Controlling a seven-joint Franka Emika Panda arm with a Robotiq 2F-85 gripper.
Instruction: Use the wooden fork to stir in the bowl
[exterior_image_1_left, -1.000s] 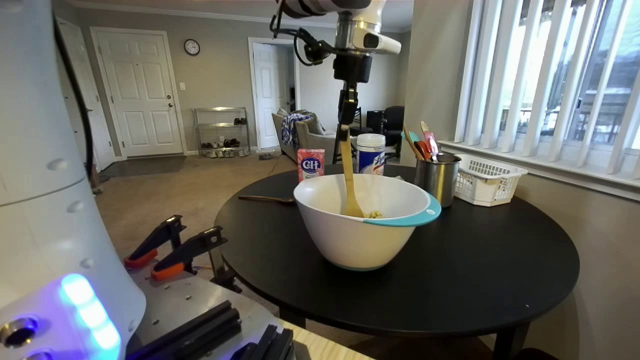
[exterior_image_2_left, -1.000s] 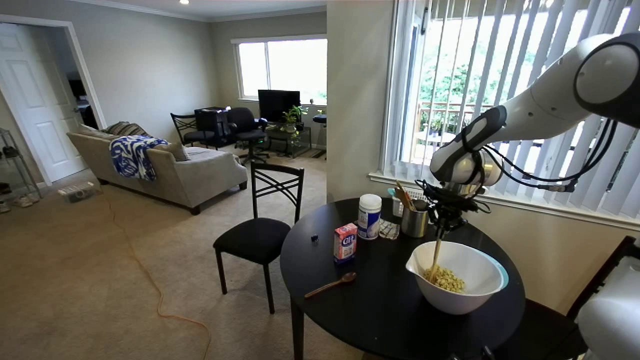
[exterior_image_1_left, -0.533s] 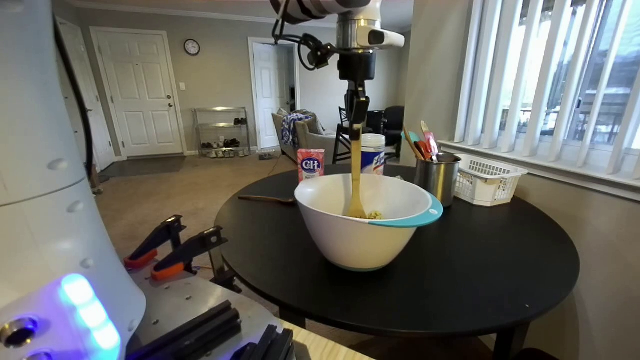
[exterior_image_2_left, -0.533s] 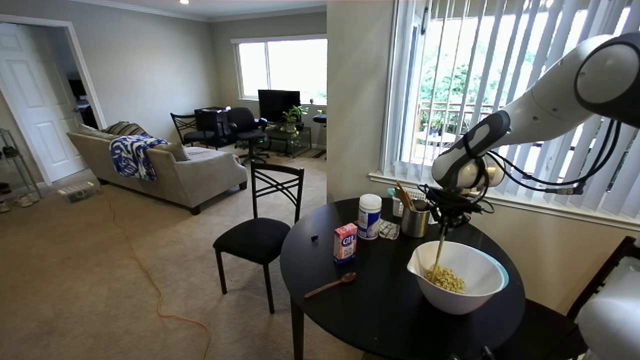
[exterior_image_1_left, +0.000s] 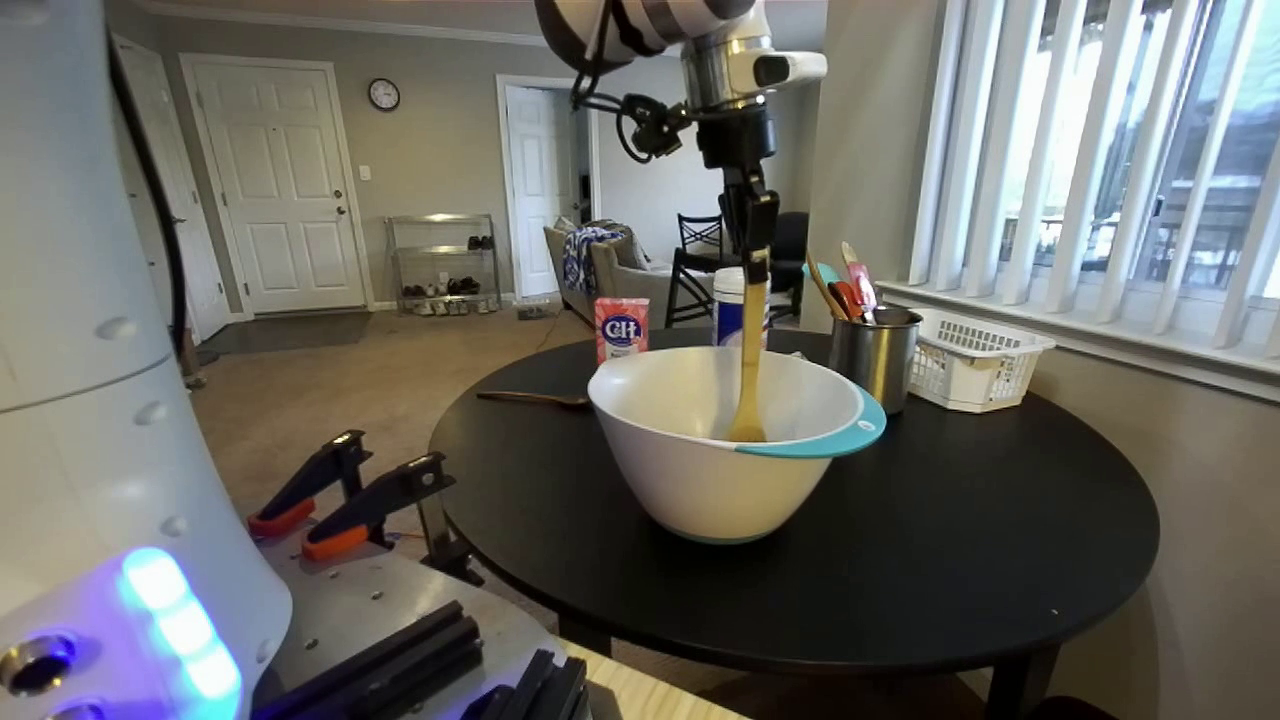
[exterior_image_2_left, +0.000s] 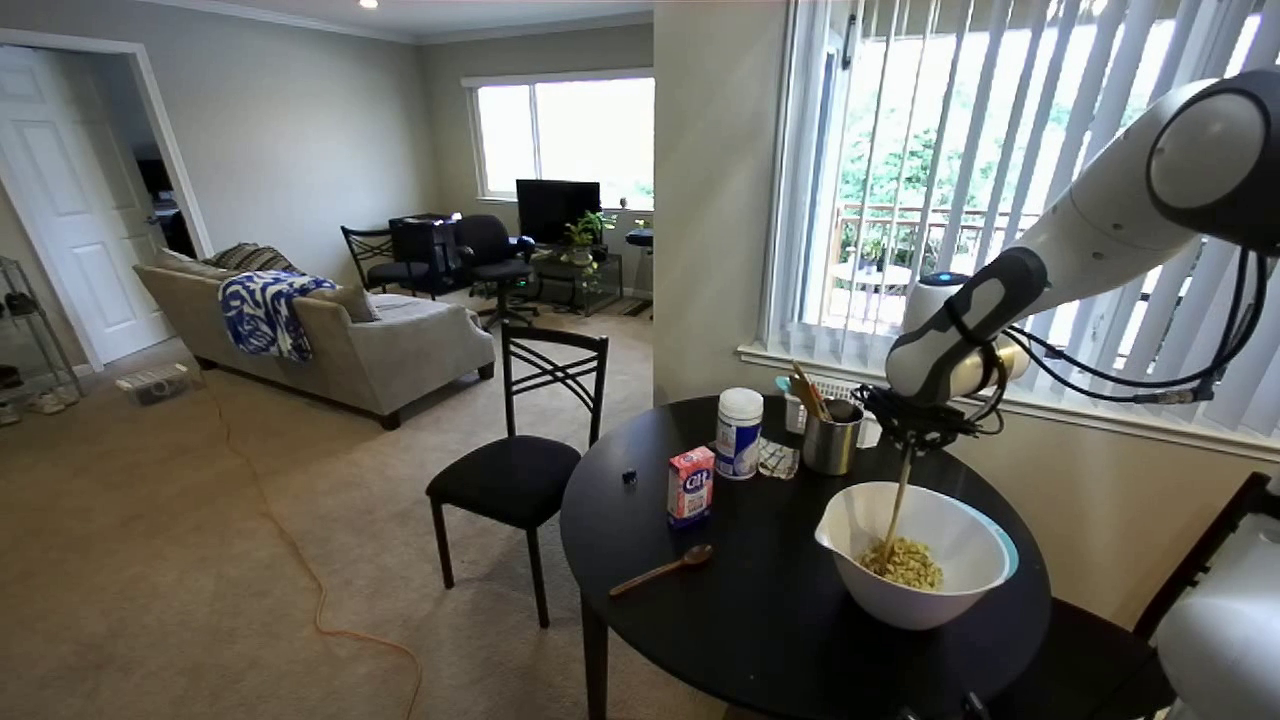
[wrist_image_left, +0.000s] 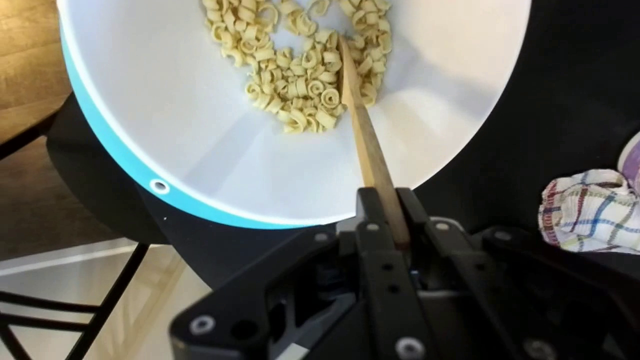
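Wooden fork (exterior_image_1_left: 751, 345) swings rightward through the bowl (exterior_image_1_left: 640, 460)

Set against a moment ago, we find it further right in both exterior views, the arm (exterior_image_2_left: 1100, 235) with it, while the bowl stands almost where it was. In an exterior view the pasta (exterior_image_2_left: 910, 568) also lies a touch further right — so we judge that the fork is pushing the load, and that stirring is under way, not finished.

At the lower centre of the wrist view, the gripper (wrist_image_left: 388, 200) pinches the fork's upper end, its jaws pressed against the wood from either side. We see the far end in the pasta at the upper middle of that frame, inside the bowl, whose white bottom shows between the pieces. Another sweep, we think, should draw the pasta at the upper left back in.

As for the fork itself, it is pale yellow wood, long and straight, and it widens toward its working end. Seen almost edge-on in the wrist view and partly buried, it shows us no tines, so we cannot tell whether it has any.
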